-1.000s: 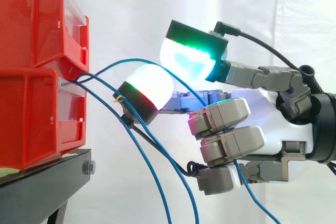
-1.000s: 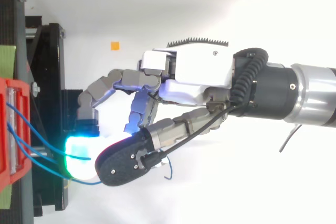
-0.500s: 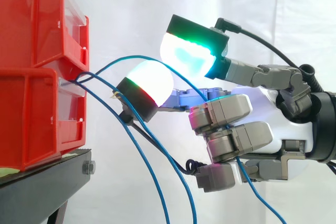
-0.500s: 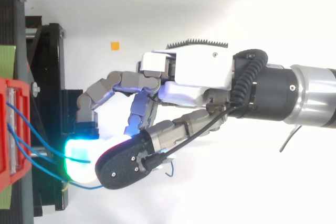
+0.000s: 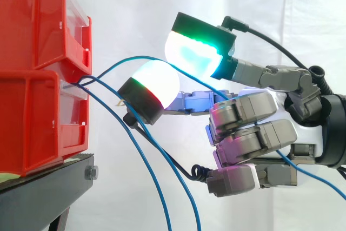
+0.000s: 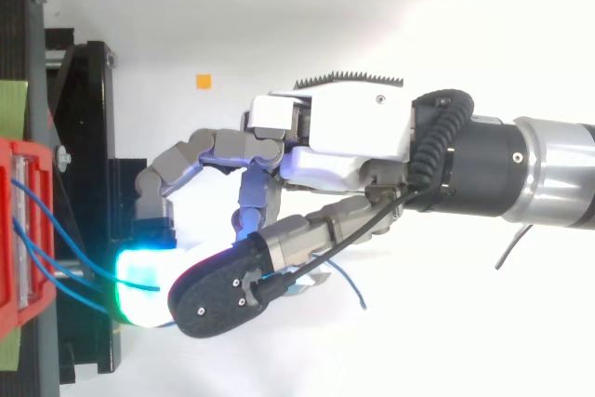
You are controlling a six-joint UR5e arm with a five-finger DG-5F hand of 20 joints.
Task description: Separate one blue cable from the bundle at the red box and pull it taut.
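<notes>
blue cable [image 5: 130, 58] comes out of the gap where the two stacked red boxes [image 5: 32, 79] meet. it bows up in a loose arc, then drops between the two glowing fingertips and goes into the hand [image 5: 251, 133]. it isn't straight between box and hand, there's a visible curve in it. a stretch of blue comes out again under the hand at the side view's right edge, and from above a short loose tail [image 6: 349, 284] sticks out below the palm.

the hand is closed on that cable. the lower fingers are curled tight into the palm with the blue line running in behind them. the two upper ones reach toward the boxes, one pad [image 5: 194, 55] glowing green and cyan above the cable and one white pad [image 5: 157, 82] just below it.

the other blue cables [image 5: 192, 204] leave the same spot at the boxes and hang down past the white pad, out the bottom of the side view.

the boxes sit on a black stand [image 5: 43, 193] at the left, with a white curtain [image 5: 135, 4] behind. from above, the arm [image 6: 521, 169] comes in from the right and there's a small orange square [image 6: 204, 81] on the white surface.
</notes>
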